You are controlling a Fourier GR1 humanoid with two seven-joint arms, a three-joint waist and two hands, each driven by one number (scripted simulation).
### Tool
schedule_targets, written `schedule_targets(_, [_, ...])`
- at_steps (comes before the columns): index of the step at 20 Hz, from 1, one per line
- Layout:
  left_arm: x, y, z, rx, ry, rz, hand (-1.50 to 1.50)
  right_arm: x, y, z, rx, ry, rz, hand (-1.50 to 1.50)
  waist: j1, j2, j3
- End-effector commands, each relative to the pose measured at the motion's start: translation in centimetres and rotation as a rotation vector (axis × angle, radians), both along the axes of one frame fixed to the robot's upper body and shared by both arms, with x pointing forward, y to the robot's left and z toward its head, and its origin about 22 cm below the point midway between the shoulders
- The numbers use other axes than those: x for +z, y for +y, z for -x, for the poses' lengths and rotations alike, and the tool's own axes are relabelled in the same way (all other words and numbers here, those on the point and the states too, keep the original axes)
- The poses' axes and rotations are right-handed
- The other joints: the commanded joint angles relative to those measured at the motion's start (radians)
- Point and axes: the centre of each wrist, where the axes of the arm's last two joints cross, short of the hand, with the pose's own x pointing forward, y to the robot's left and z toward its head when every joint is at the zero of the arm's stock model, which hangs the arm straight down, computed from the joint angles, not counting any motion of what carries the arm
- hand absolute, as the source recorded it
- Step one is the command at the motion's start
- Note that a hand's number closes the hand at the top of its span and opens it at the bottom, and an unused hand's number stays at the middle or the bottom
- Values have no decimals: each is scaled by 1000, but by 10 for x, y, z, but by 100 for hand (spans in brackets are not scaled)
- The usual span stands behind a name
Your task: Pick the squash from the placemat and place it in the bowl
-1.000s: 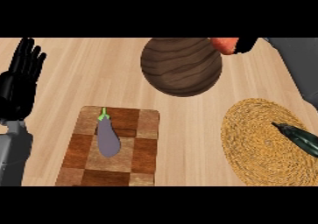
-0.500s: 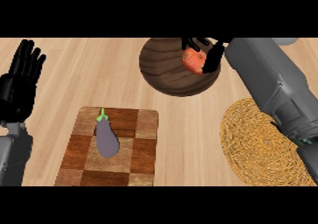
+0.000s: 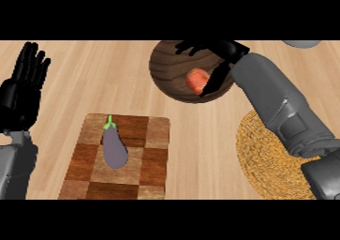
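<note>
Where counter [image 3: 96,75] shows, pale wood planks.

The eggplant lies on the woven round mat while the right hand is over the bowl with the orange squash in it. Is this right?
Not quite. The head view shows the eggplant lying on the checkered wooden board, not on the woven round mat. The rest holds: the right hand is over the bowl, with the orange squash in it.

There is no text, label, brand, number or sign that can be read anywhere in the head view, on the objects or on the counter
</note>
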Motion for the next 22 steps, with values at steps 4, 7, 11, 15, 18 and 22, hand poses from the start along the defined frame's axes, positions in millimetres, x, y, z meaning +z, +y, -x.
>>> schedule_targets(4, [-7, 2, 10, -25, 10, -10, 0, 19, -17, -6, -174, -33, -308, -150, 12, 0, 0])
schedule_targets(7, [2, -4, 0, -13, -6, 0, 0, 21, -55, -7, -265, -46, -374, -150, 12, 11, 1])
schedule_targets(11, [7, -10, -1, -28, -30, 7, 0, 47, -103, -8, -366, -31, -432, -150, 33, 23, 2])
schedule_targets(15, [12, -11, 0, -41, -36, 1, 0, 59, -149, -1, -414, -14, -468, -150, 44, 25, 3])
schedule_targets(18, [8, -13, 0, -62, -39, 7, 0, 49, -169, 6, -423, -8, -508, -150, 59, 39, 5])
schedule_targets(22, [14, -17, -7, -56, -32, 11, 0, 56, -195, 13, -423, -19, -538, -150, 59, 45, 7])
